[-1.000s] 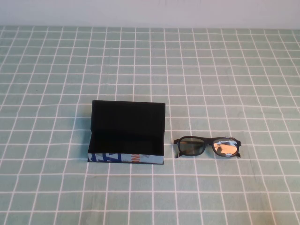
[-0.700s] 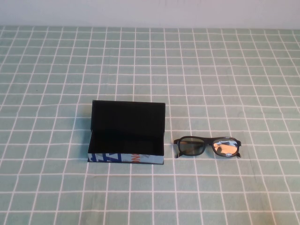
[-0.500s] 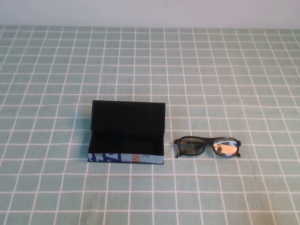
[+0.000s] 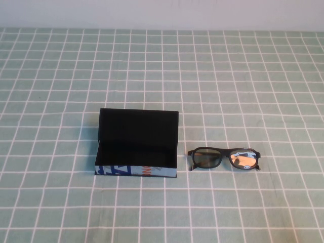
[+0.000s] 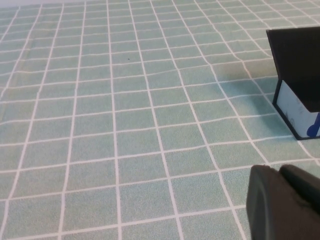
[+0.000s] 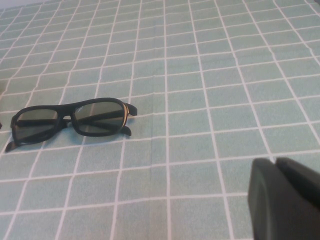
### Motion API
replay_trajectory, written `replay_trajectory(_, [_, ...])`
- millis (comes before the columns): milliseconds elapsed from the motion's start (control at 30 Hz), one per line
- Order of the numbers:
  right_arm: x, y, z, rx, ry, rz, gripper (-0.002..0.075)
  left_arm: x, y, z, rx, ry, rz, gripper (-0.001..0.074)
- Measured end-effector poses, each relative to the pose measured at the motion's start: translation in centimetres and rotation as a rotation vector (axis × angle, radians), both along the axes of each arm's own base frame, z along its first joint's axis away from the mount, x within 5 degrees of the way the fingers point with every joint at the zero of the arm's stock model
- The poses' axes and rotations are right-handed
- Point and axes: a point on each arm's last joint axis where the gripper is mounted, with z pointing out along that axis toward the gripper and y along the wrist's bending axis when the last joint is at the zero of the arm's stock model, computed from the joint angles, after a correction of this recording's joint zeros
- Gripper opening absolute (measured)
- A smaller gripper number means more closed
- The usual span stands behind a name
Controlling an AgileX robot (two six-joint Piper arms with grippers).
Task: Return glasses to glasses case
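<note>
The glasses case stands open near the table's middle, its black lid upright at the back and its light blue printed front facing me. It looks empty inside. The black glasses lie on the cloth just right of the case, arms folded, apart from it. Neither arm shows in the high view. My left gripper is shut and empty, low over the cloth to the left of the case. My right gripper is shut and empty, to the right of the glasses.
A green cloth with a white grid covers the table. A pale wall runs along the far edge.
</note>
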Motion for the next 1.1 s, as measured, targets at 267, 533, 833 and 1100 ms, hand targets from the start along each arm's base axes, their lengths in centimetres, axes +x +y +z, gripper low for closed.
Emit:
replay_trajectory(267, [0.0, 0.0, 0.0, 0.000, -0.005, -0.001, -0.0011, 0.0, 0.0, 0.0, 0.004, -0.001, 0.000, 0.0002])
replay_trajectory(533, [0.4, -0.3, 2.0, 0.017, -0.224, -0.033, -0.0011, 0.2, -0.2, 1.1, -0.014, -0.127, -0.023, 0.0002])
replay_trajectory(833, [0.0, -0.8, 5.4, 0.045, -0.605, -0.088, -0.0011, 0.1, -0.8, 3.9, -0.075, -0.426, -0.081, 0.0002])
replay_trajectory(1100, [-0.2, -0.9, 5.7, 0.052, -0.646, -0.095, -0.0011, 0.1, -0.8, 4.0, 0.001, -0.458, -0.093, 0.0001])
